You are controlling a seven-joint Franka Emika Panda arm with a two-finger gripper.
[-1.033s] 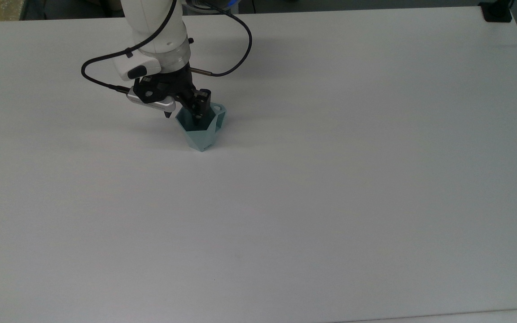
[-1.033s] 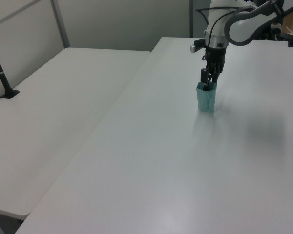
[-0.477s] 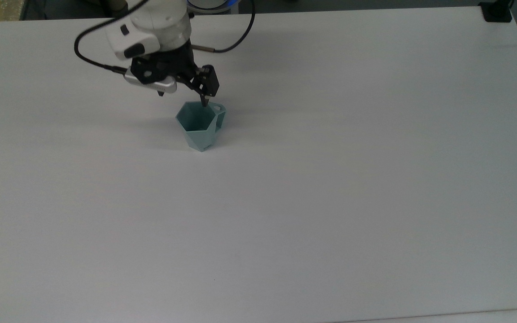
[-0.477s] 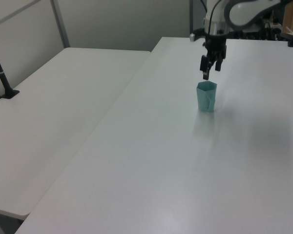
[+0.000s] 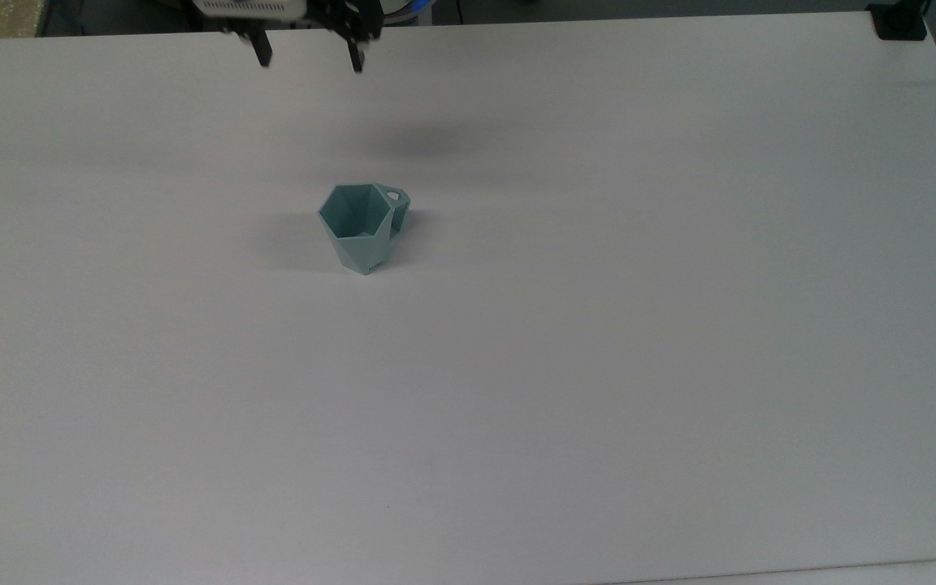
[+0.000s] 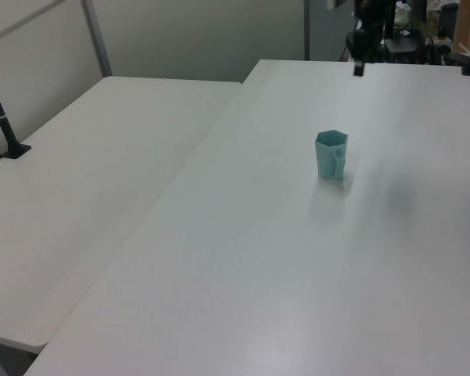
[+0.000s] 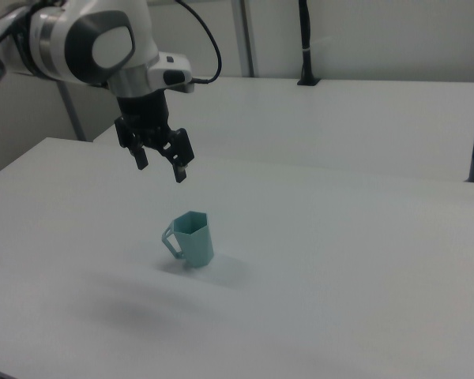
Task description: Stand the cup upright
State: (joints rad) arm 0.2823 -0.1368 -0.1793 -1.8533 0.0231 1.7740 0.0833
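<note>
White table (image 5: 598,366); second white table (image 6: 78,180) beside it.

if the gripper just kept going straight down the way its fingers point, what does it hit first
Most likely bare table, not the cup. In the right view the gripper, jaws open and pointing down, hangs above and beside the upright cup rather than over it, though depth is hard to judge.

A broad white bench (image 5: 598,366) carries a single pale teal faceted cup (image 5: 362,227), which stands upright on its narrow base with the hexagonal rim facing up. The cup sits directly on the bare surface, below the claw (image 7: 159,164) and well apart from it, its small angular handle turned toward the top view's right. A soft grey shadow lies on the bench between the cup and the claw in the top view.
</note>
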